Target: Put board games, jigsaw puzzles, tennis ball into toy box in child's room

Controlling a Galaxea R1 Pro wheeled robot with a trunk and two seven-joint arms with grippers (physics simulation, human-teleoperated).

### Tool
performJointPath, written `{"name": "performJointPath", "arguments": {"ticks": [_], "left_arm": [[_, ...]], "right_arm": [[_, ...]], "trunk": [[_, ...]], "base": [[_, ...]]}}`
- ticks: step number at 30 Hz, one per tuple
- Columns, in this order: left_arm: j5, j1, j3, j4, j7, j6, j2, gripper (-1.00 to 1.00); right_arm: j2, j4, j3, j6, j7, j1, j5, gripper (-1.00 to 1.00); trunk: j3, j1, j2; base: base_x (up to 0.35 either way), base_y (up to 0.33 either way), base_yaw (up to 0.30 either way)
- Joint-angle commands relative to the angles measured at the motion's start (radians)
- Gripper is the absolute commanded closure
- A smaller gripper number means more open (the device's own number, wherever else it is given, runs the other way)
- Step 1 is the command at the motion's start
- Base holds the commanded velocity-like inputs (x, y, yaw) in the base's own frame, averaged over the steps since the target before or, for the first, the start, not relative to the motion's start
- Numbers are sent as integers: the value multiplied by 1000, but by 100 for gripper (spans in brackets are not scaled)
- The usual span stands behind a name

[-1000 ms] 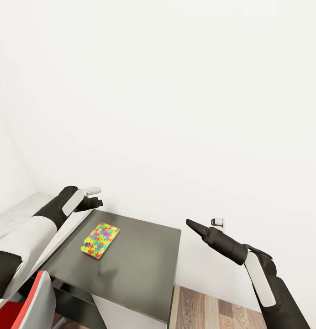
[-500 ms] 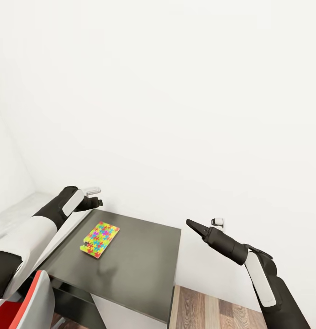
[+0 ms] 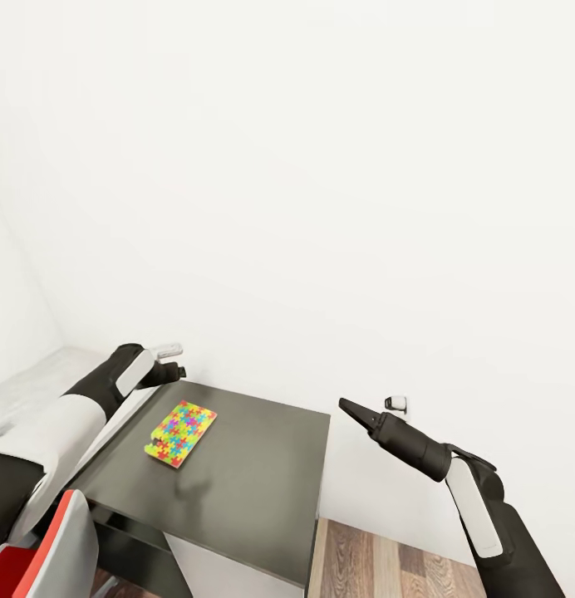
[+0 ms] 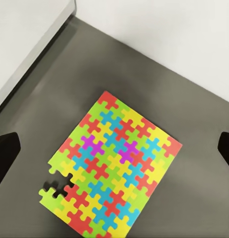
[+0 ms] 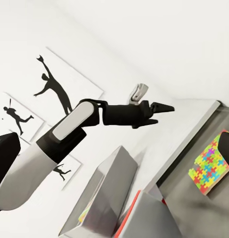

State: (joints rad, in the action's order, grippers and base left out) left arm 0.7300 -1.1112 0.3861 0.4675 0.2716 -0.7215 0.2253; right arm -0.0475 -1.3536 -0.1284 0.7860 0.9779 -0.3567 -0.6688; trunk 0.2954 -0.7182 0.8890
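Jigsaw puzzle (image 3: 180,433) lies flat on the dark grey cabinet (image 3: 246,490), toward its left side, with nothing resting on it or beside it; one piece at a corner sits slightly detached (clearest in the left wrist view (image 4: 113,171)). The light table (image 3: 38,386) adjoins the cabinet's left edge. The left gripper (image 3: 178,370) hangs above the cabinet's far left corner, clear of the puzzle, its fingertips (image 4: 6,156) spread wide at either side of the puzzle. The right gripper (image 3: 347,407) points toward the wall past the cabinet's right edge; its fingers are spread wide, holding nothing. A red chair (image 3: 38,552) stands at the near left. Black silhouette pictures (image 5: 54,89) hang on the wall.
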Motion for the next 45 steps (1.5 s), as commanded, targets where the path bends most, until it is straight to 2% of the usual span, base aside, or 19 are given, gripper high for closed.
{"name": "performJointPath", "arguments": {"ticks": [1,17,24,32,45], "left_arm": [[10,-1,8,0,8,-2,0,-100],[13,-1,2,-2,8,-1,-5,-100],[13,-1,2,-2,8,-1,-6,-100],[12,-1,2,-4,8,-1,-17,-100],[11,-1,2,-4,8,-1,-18,-100]], "right_arm": [[0,0,0,6,1,-1,-3,-100],[-1,1,0,6,1,-1,-3,-100],[-2,-3,0,7,6,-1,-4,-100],[0,-56,-1,17,7,11,-5,-100],[-1,-58,-2,21,7,14,-7,-100]], "trunk": [[2,0,1],[11,0,1],[-7,27,-48],[-30,57,-104],[-52,107,-195]], "base": [[0,0,0],[0,0,0],[0,0,4],[0,0,1],[0,0,0]]}}
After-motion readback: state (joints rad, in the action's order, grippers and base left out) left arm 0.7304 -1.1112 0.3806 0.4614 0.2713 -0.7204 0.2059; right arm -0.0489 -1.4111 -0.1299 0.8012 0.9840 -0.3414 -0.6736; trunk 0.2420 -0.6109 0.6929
